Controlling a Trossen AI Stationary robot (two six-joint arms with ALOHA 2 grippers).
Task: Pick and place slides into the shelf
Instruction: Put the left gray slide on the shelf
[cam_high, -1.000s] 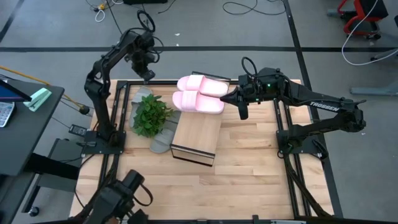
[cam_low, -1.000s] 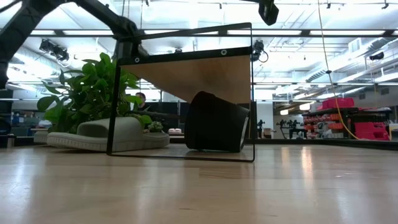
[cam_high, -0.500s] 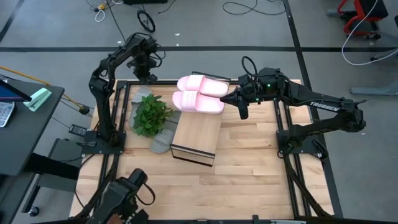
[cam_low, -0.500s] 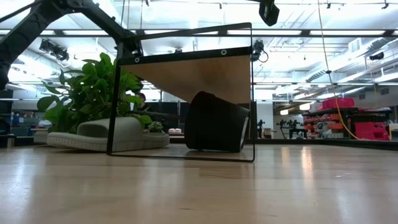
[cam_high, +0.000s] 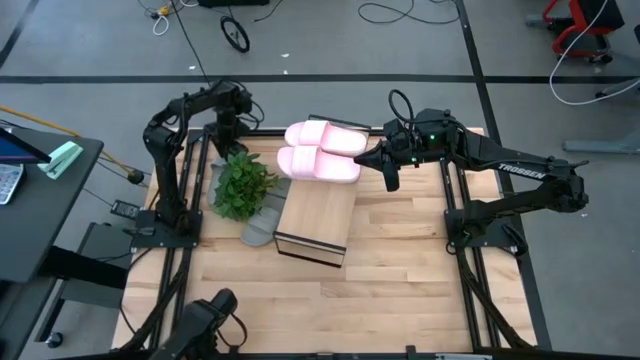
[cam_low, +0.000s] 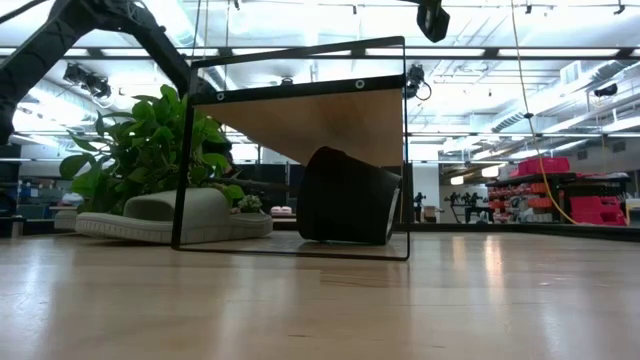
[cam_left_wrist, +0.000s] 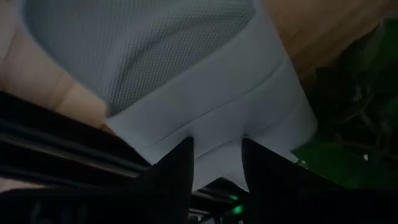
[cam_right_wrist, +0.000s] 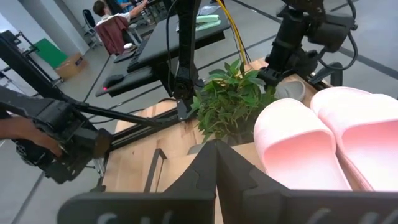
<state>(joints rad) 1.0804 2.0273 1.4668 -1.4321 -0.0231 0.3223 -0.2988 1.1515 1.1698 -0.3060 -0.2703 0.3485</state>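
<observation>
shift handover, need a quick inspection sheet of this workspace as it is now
surface: wood table, mostly bare at the near side.
job's things: two pink slides side by side on the far end of the shelf; one grey slide beside the shelf, another right under the left claw.
clutter: plant left of the shelf.
grippers: left claw open, low over the far grey slide; right claw shut, empty, beside the pink slides.
cables: loose cables on the floor.
surroundings: side desk at left; people at desks beyond.
</observation>
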